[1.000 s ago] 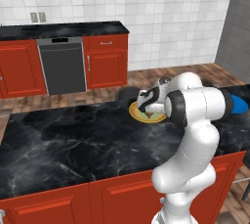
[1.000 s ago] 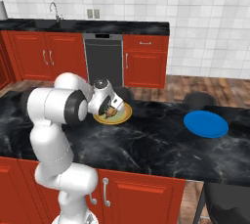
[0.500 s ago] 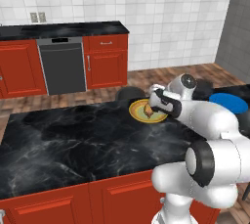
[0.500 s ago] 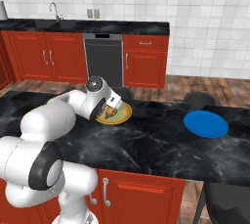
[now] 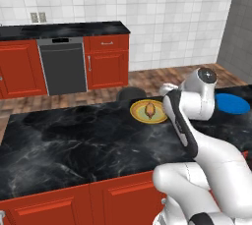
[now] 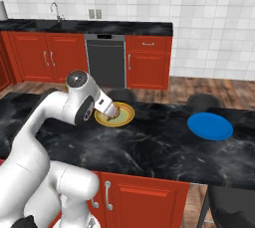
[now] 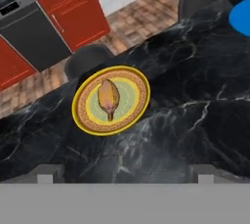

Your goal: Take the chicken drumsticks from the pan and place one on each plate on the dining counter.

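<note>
One drumstick [image 7: 108, 98] is seen lying on the yellow plate [image 7: 138, 105], its narrow end pointed toward the near side of the hand view; it rests inside the rim, clear of the golden border on all sides. The yellow plate sits on the counter [image 5: 74, 140] near the far edge, where a dark stool [image 7: 88, 59] stands just beyond. The blue plate [image 6: 209, 125] lies well apart on the same slab, to the right, also toward the far edge, and carries nothing. Between the two plates a stretch of bare black marble is left, and a broad open band of marble runs from the plates back to the near edge. The gripper [image 7: 124, 173] is held above the counter, on the near side of the yellow plate, its two finger tips [image 7: 48, 173] spread wide with nothing between them. In the base views the forearm is seen crossing beside the yellow plate, partly covering its rim. Red cabinets [image 5: 106, 62] and a dishwasher [image 5: 61, 67] line the back wall across an open floor.
</note>
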